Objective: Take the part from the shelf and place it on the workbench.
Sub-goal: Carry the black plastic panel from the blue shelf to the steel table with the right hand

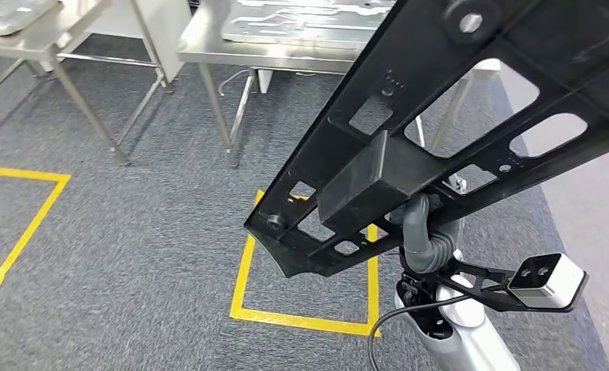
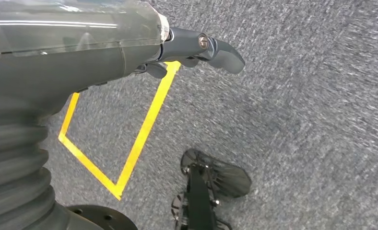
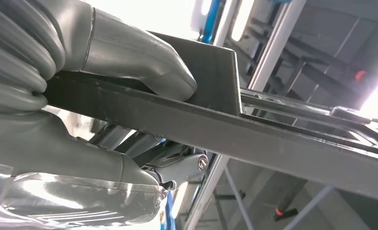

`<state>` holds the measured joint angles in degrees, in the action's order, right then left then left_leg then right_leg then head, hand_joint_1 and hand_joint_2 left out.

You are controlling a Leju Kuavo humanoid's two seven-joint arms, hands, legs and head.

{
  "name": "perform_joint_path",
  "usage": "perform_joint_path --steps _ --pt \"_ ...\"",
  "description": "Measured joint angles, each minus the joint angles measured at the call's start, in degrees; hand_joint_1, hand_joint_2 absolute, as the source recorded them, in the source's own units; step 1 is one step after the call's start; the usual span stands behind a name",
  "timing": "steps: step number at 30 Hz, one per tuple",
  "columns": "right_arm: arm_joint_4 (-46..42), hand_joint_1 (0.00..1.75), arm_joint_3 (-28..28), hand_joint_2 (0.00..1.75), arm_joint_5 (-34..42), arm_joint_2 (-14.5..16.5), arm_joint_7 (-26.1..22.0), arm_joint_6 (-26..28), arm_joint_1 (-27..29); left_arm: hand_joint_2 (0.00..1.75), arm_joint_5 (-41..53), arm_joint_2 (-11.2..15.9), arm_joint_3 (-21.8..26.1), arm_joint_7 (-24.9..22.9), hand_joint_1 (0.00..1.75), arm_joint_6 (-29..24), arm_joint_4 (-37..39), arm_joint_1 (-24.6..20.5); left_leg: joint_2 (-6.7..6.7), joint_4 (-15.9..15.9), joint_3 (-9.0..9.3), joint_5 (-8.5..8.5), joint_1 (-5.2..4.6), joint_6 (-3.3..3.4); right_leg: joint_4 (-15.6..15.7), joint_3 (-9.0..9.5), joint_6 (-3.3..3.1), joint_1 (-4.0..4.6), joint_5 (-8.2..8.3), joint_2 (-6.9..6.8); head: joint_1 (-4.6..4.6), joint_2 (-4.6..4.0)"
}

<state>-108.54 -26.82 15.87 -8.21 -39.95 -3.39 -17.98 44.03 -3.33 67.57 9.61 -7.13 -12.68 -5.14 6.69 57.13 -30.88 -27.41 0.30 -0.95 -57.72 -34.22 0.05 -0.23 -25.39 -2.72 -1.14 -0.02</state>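
Note:
A long black plastic part (image 1: 409, 131) with cut-outs and a box-shaped block slants across the head view from the middle to the top right, held up above the carpet. My right hand (image 1: 423, 232) grips it from underneath near the block. In the right wrist view the thumb (image 3: 144, 62) presses on one face of the part (image 3: 254, 134) and darker fingers (image 3: 182, 167) curl under the other. My left hand (image 2: 196, 48) hangs over the grey carpet with its fingers open and nothing in it. A steel workbench (image 1: 209, 39) stands ahead at the top centre.
A grey tray-like panel (image 1: 309, 19) lies on that workbench. A second steel table (image 1: 31, 39) stands at the top left. Yellow tape squares (image 1: 243, 286) mark the grey carpet between me and the tables. A lighter floor strip (image 1: 595, 216) runs along the right.

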Motion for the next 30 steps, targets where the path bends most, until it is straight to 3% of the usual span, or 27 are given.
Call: perform_joint_path --steps 2,4,5,6,7,8,9,11,13,14,16,19,21,23,24,25,28,30 --pt "0.0 1.75 0.0 1.75 -0.2 -0.5 0.0 -1.0 0.2 1.75 -0.1 0.0 0.0 0.2 0.0 0.0 0.0 0.0 -2.14 2.8 -0.97 -2.06 0.3 -0.49 0.3 0.12 -0.77 -0.29 0.26 1.35 0.0 0.0" --pt "0.0 1.75 0.2 1.75 -0.3 -0.7 0.0 -2.1 0.5 1.75 -0.2 0.1 0.0 0.3 0.0 0.0 0.0 0.2 -5.14 10.0 -4.29 -5.84 0.46 -0.71 0.3 0.15 -1.19 -0.37 0.36 2.8 -0.01 0.0" --pt "0.2 1.75 0.3 1.75 -0.3 -0.8 0.0 -2.7 0.7 1.75 -0.2 0.0 0.0 0.4 0.0 0.0 0.0 0.4 -5.79 14.1 -6.3 -7.35 0.46 -0.75 0.3 0.14 -1.26 -0.29 0.37 3.66 -0.02 0.0" --pt "0.3 1.75 0.5 1.75 -0.3 -1.0 0.0 -3.1 0.9 1.75 -0.3 0.1 0.0 0.5 0.0 0.1 0.0 0.6 -6.03 16.6 -7.72 -7.82 0.45 -0.72 0.3 0.16 -1.28 -0.19 0.37 4.56 -0.02 0.0" --pt "0.5 1.75 0.7 1.75 -0.3 -1.2 0.0 -3.4 1.1 1.75 -0.3 0.1 0.0 0.6 0.0 0.1 0.0 0.7 -6.16 17.0 -8.23 -7.15 0.43 -0.59 0.3 0.21 -1.28 -0.1 0.37 5.45 -0.02 0.0" --pt "0.6 1.75 1.0 1.75 -0.3 -1.3 0.0 -3.6 1.2 1.75 -0.3 0.1 0.0 0.7 0.0 0.2 0.0 0.7 -6.36 15.2 -7.68 -5.42 0.42 -0.38 0.2 0.28 -1.27 -0.03 0.37 6.32 -0.02 0.0" --pt "0.7 1.75 1.2 1.75 -0.3 -1.5 0.0 -3.6 1.3 1.75 -0.3 0.1 0.0 0.8 0.0 0.3 0.0 0.7 -6.94 11.4 -6.16 -3.02 0.41 -0.07 0.2 0.36 -1.23 0.0 0.35 7.15 -0.02 0.0" --pt "0.9 1.75 1.6 1.75 -0.2 -1.8 0.0 -3.2 1.3 1.75 -0.3 0.3 0.0 1.0 0.0 0.5 0.0 0.7 -9.42 3.7 -2.95 0.35 0.45 0.59 0.1 0.33 -0.97 0.08 0.32 8.64 -0.02 0.0" --pt "1.2 1.75 1.7 1.75 0.4 -2.3 0.0 -2.3 1.3 1.75 -0.3 0.5 0.0 1.1 0.0 0.8 0.0 0.7 -10.76 0.7 -1.68 0.95 0.34 1.01 0.0 0.0 -0.29 -0.08 0.41 9.9 -0.01 0.0" --pt "1.4 1.75 1.7 1.75 0.8 -2.7 0.0 -1.6 1.3 1.75 -0.4 0.5 0.0 1.2 0.0 1.0 0.0 0.6 -10.37 0.5 -1.57 0.97 0.28 1.16 0.0 -0.16 0.13 -0.21 0.5 10.43 -0.02 0.0" --pt "1.7 1.75 1.7 1.75 1.4 -3.5 0.0 -0.5 1.4 1.75 -0.5 0.6 0.1 1.3 0.0 1.5 0.0 0.4 -9.49 0.0 -1.35 1.3 0.41 1.73 -0.1 -0.25 0.75 -0.36 0.4 10.02 -0.02 0.01" --pt "1.8 1.75 1.7 1.75 1.5 -4.0 0.0 0.0 1.5 1.75 -0.5 0.6 0.1 1.3 0.0 1.8 0.0 0.2 -8.97 -0.5 -1.12 1.6 0.65 2.09 -0.5 -0.3 0.97 -0.24 0.05 8.47 -0.02 0.01" --pt "1.8 1.75 1.7 1.75 1.5 -4.1 0.0 0.1 1.5 1.75 -0.5 0.6 0.1 1.3 0.0 1.9 0.0 0.2 -8.83 -0.6 -1.09 1.61 0.61 2.24 -1.9 -0.96 1.11 -0.07 -0.99 6.64 0.0 0.0" --pt "1.8 1.75 1.7 1.75 -0.2 -3.7 0.0 -0.2 2.5 1.75 -0.3 0.7 0.2 1.2 0.0 2.3 0.0 0.4 -7.89 -0.5 -1.14 1.53 0.52 2.41 -10.3 -5.02 1.6 -0.3 -4.87 4.1 0.01 0.0" --pt "1.7 1.75 1.7 1.75 -1.3 -3.3 0.0 -0.4 3.3 1.75 -0.2 0.7 0.2 1.2 0.0 2.5 0.0 0.6 -7.37 -0.5 -1.16 1.45 0.49 2.39 -13.5 -6.5 1.83 -0.53 -5.95 3.38 0.0 0.0" --pt "1.6 1.75 1.6 1.75 -2.6 -2.9 0.0 -0.7 4.1 1.75 -0.1 0.6 0.2 1.1 0.0 2.7 0.0 0.7 -6.89 -0.4 -1.14 1.34 0.46 2.3 -14.7 -6.94 2.03 -0.76 -5.93 3.02 0.0 0.0" --pt "0.9 1.75 1.6 1.75 -4.2 -1.6 0.0 -1.2 5.4 1.75 0.0 0.6 0.2 1.0 0.0 3.0 0.0 0.5 -6.47 -0.1 -0.9 0.85 0.37 1.65 -3.1 -0.87 1.72 -0.83 -1.16 2.39 0.0 0.0" --pt "0.2 1.75 1.6 1.75 -4.8 -0.6 0.0 -2.2 6.1 1.75 0.1 0.5 0.2 1.0 0.0 3.2 0.0 0.5 -6.34 0.0 -0.81 0.55 0.2 1.0 0.0 0.68 1.09 -0.55 -0.75 2.3 0.0 0.0"
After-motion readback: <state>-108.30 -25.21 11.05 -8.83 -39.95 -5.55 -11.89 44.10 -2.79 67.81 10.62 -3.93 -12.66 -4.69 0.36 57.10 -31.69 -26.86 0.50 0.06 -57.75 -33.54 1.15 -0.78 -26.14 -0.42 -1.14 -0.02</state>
